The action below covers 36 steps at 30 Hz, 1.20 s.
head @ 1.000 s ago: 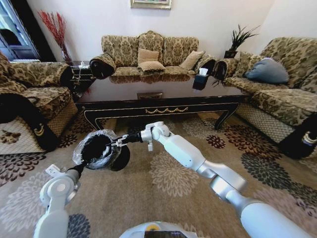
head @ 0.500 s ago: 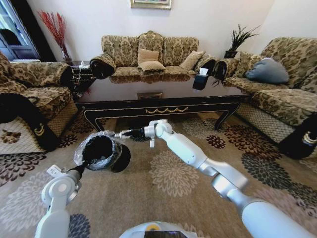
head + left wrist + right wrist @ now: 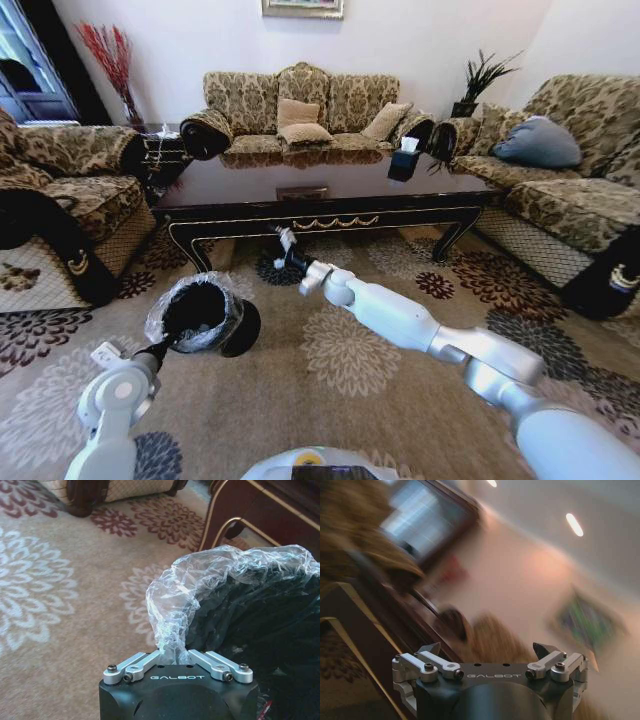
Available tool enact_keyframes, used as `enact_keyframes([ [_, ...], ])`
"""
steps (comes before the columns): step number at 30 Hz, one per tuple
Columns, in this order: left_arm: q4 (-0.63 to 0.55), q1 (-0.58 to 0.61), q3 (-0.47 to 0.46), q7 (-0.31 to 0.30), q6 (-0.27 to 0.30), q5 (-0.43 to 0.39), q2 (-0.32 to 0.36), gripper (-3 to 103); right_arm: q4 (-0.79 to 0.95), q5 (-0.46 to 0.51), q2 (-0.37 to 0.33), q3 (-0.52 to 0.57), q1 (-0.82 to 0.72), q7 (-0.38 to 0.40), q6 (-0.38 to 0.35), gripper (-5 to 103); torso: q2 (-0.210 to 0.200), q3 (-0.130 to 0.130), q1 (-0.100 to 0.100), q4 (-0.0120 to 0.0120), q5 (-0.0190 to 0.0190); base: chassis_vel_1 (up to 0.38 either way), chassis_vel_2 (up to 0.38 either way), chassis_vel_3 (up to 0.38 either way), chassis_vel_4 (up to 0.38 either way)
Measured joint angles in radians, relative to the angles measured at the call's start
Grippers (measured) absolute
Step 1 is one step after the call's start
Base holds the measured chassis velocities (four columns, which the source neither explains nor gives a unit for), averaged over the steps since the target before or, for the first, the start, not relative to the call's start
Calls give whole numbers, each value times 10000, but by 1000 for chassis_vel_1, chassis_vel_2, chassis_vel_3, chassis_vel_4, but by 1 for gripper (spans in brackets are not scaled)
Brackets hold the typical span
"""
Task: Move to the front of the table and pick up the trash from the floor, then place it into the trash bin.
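The trash bin (image 3: 203, 317) is held at its lined rim by the left gripper (image 3: 165, 345) — the right gripper (image 3: 284, 243) is raised before the table (image 3: 330, 190).

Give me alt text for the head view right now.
The left hand holds the trash bin by its lined rim above the carpet. The right hand, open, is raised toward the table.

1. The room is brightly lit, daylight coming from a window (image 3: 22, 60) on the left.
2. The glossy table (image 3: 330, 180) mirrors the sofa (image 3: 300, 105) behind it.
3. The head view bows at its edges, stretching the armchairs.
4. Just ahead of the left gripper (image 3: 176, 656), the bin liner (image 3: 200, 587) glints in sharp focus.
5. Beyond the right gripper (image 3: 487, 650), everything smears with motion blur; ceiling lights (image 3: 574, 524) streak.
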Motion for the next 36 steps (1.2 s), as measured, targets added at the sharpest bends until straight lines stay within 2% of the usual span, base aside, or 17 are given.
enact_keyframes([
  [3,326,9,62,56,-89,336,-40,2,242,2056,325,980,-589,1162,-1473,100,0,0,0,-7,1,0,0,0,0],
  [4,460,6,98,70,-137,496,-62,2,283,2386,469,1372,-884,1485,-1870,100,0,0,0,-7,0,0,0,0,0],
  [5,460,6,98,70,-137,496,-62,2,283,2386,469,1372,-884,1485,-1870,100,0,0,0,-7,0,0,0,0,0],
  [10,1095,-308,386,106,-265,1101,-207,2,310,3137,933,2728,-2400,2748,-3269,100,0,1,0,-4,2,0,0,0,0],
  [13,1429,-557,488,48,-320,1310,-253,2,360,3378,967,3118,-2817,3097,-3668,100,-1,1,0,-9,3,0,0,0,0],
  [16,1890,-868,605,-141,-355,1475,-260,2,474,4009,1053,3681,-3239,3506,-4084,100,0,1,0,-7,2,0,0,0,0],
  [19,2085,-1054,661,-229,-355,1487,-248,2,543,4383,1116,3947,-3392,3722,-4268,100,0,0,0,-3,0,0,0,0,0],
  [28,2391,-1414,727,-603,-342,1307,-48,0,623,4435,1034,4191,-3575,3761,-4297,100,0,0,0,-4,2,0,0,0,0],
  [29,2362,-1414,729,-634,-312,1216,-32,5,621,4452,1031,4198,-3580,3748,-4297,100,0,0,0,-6,2,0,0,0,0],
  [30,2318,-1410,727,-700,-287,1142,-27,5,616,4455,1031,4199,-3581,3744,-4297,100,0,0,0,-6,2,0,0,0,0],
  [31,2202,-1384,709,-799,-231,969,-13,15,590,4458,1041,4199,-3582,3734,-4297,100,0,0,0,-7,5,0,0,0,0],
  [33,2108,-1342,684,-886,-209,841,-4,15,572,4453,1055,4196,-3582,3727,-4296,100,0,0,0,-7,5,0,0,0,0],
  [36,1728,-1091,549,-1113,-54,469,48,32,521,4350,1111,4161,-3582,3667,-4234,100,0,0,0,-5,3,0,0,0,0],
])
